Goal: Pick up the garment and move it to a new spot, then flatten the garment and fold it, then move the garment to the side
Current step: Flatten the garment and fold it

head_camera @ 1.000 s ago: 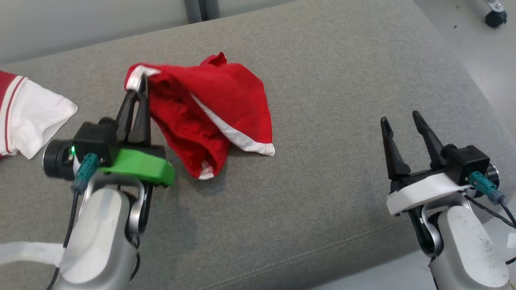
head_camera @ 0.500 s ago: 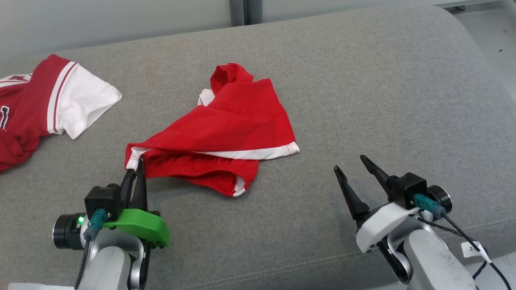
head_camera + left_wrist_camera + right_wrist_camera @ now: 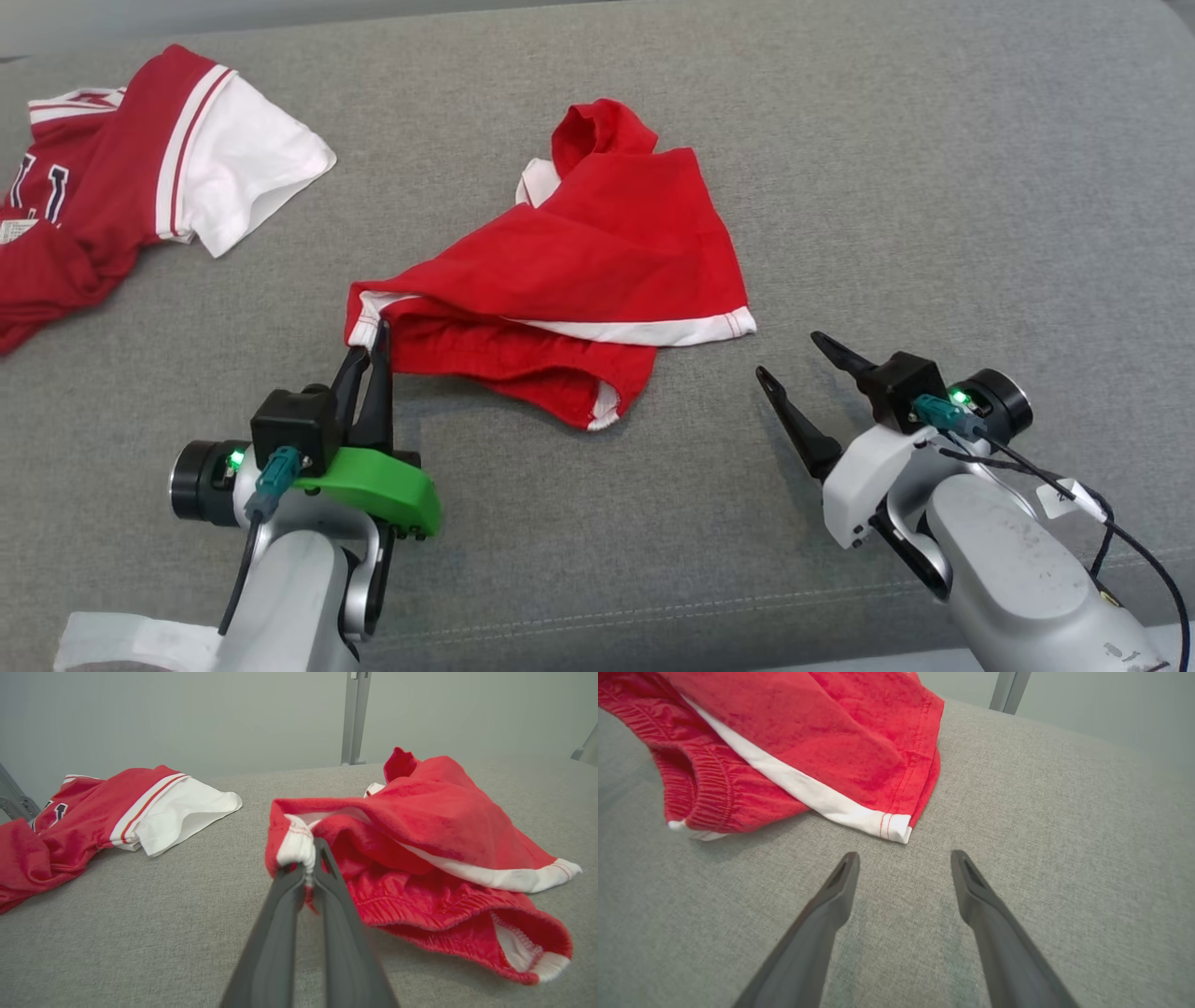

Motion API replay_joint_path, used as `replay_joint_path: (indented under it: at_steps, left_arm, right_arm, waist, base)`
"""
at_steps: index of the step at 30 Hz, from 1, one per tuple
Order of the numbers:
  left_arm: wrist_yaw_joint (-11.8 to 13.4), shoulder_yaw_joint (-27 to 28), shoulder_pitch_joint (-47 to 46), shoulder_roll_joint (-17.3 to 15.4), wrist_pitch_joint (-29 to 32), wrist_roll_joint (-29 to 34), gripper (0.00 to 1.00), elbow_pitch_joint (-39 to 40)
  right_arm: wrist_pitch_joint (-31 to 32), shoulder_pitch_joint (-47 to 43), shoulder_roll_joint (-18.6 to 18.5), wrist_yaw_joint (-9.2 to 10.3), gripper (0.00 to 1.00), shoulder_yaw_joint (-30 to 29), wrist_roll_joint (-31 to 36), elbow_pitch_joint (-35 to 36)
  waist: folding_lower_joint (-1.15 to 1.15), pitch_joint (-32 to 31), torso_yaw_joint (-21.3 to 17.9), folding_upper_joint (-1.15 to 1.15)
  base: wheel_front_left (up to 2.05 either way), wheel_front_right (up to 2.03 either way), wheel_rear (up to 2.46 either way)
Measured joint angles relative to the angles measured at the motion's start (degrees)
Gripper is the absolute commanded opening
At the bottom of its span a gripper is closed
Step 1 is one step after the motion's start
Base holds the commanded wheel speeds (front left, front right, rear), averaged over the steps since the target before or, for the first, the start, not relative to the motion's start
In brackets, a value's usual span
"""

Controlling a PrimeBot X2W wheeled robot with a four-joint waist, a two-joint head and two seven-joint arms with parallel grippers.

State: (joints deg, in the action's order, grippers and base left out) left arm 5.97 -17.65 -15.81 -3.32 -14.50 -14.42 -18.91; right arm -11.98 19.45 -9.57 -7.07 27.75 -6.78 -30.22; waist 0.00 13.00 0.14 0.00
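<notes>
- Seen from above: a grey cushion (image 3: 934,187) carrying two pieces of clothing, with both robot arms reaching over its near edge.
- Clenched tight: the left claw (image 3: 371,341), grasping a white-trimmed corner of the red shorts (image 3: 597,271).
- Close up from the left wrist: the left claw (image 3: 307,861) with its two dark fingers pressed together and a small wad of white hem pinched at the tips.
- Pinched corner apparently raised a little off the cushion, with a faint shadow beneath it.
- Rest of the red shorts spread ahead of the left claw and off to its right, crumpled on the cushion.
- Across the shorts, a white band; on the near side, a gathered elastic edge folded open.
- Released and holding nothing: the right claw (image 3: 789,356), fingers wide apart and pointing towards the shorts.
- From the right wrist: the right claw (image 3: 903,855) low over bare grey fabric; contact with the cushion impossible to tell.
- Just ahead of the right claw, between the lines of its two fingers: a white-edged corner of the red shorts, apart from both tips.
- Well to the left of the left claw and further away: a red and white shirt (image 3: 112,205), rumpled, apart from the shorts.
- Far beyond the left claw, past the cushion's back edge: a pale wall (image 3: 187,718) and an upright metal post (image 3: 353,718).
</notes>
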Motion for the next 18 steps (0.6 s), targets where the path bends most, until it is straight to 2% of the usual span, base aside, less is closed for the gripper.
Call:
replay_joint_path:
  at_steps: [10,18]
  left_arm:
    - [-0.5,-1.1,-2.8,0.6,0.0,1.0,0.00,1.1]
    - [-0.5,-1.0,-3.6,0.8,0.0,1.1,0.00,1.1]
  right_arm:
    - [-0.1,7.8,-1.4,-0.01,1.00,3.1,-2.9,-4.2]
    - [-0.7,10.2,-1.7,-0.01,1.00,5.5,-4.4,-6.7]
  waist:
    - [0.00,4.7,3.3,0.00]
    - [0.00,6.9,4.6,0.00]
  base:
    - [0.00,0.00,0.00]
    - [0.00,0.00,0.00]
